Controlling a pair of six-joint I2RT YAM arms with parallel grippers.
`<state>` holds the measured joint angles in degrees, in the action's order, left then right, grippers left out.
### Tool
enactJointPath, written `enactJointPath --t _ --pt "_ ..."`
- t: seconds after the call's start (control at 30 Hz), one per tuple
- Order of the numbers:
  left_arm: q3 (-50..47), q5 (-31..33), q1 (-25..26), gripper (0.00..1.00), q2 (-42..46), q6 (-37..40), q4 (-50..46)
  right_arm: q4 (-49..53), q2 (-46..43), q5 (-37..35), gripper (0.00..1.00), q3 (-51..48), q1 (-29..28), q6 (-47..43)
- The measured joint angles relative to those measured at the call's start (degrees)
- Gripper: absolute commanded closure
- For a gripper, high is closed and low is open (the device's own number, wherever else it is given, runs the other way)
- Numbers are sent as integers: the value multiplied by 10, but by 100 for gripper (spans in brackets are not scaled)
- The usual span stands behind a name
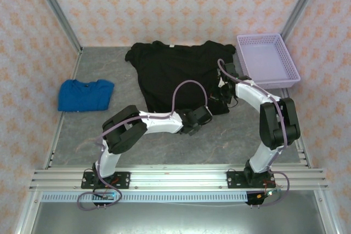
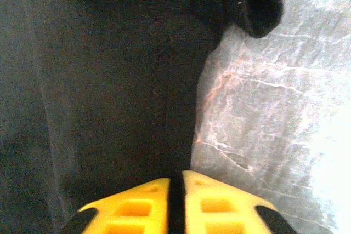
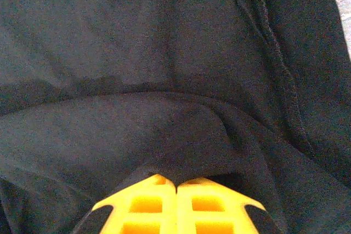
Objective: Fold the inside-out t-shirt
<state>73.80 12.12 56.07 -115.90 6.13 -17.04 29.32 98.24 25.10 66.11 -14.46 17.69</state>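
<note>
Your left gripper [image 2: 176, 178] is clenched: its yellow fingers [image 2: 137, 206] stand almost together with only a thin dark strip between them, and the black cloth runs straight into that strip, so it is pinching the edge of the inside-out t-shirt [image 1: 175, 75]. From that wrist, the shirt lies ahead and to the left of the fingers, and bare grey table [image 2: 263, 124] lies to the right. The cloth edge runs away from the tips, with a rolled lump of fabric at the far end. Your right gripper [image 3: 176, 182] is also clenched, its fingers meeting along a hairline, and a fold of the same black cloth puckers up over the tips, so it too is grasping the shirt. The cloth spreads ahead of it, and a stitched seam slants off to the right. From above, both wrists meet at the shirt's near right corner, the left one at the near hem and the right one just beside it on the right-hand edge. The shirt lies flat on the middle of the table toward the back wall. Its long axis runs from far to near, with the sleeves spread to either side at the far end and the hem toward your arm bases. A blue garment [image 1: 86, 95] lies well apart on the left, and a lavender basket [image 1: 266, 61] sits near the shirt's far right sleeve.
</note>
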Motion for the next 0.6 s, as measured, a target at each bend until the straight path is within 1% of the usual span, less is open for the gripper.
enactJointPath --t 0.03,0.07,0.13,0.27,0.37,0.43,0.6 --pt "0 -10 -7 99 0 -2 1 0 0 0 100 0 0 0" --pt "1 -19 -12 100 2 -3 3 0 0 0 100 0 0 0" --pt "0 -42 -24 100 5 -7 6 0 0 0 100 -3 0 -4" --pt "-12 -115 -52 100 22 -22 11 0 -10 -1 100 -18 0 -9" --pt "-39 -193 -80 100 62 -46 12 1 -34 -2 100 -34 0 -14" --pt "-50 -234 -96 100 94 -62 14 2 -51 -2 99 -41 0 -16" --pt "-59 -312 -115 100 145 -93 29 2 -67 -3 96 -43 0 -24"
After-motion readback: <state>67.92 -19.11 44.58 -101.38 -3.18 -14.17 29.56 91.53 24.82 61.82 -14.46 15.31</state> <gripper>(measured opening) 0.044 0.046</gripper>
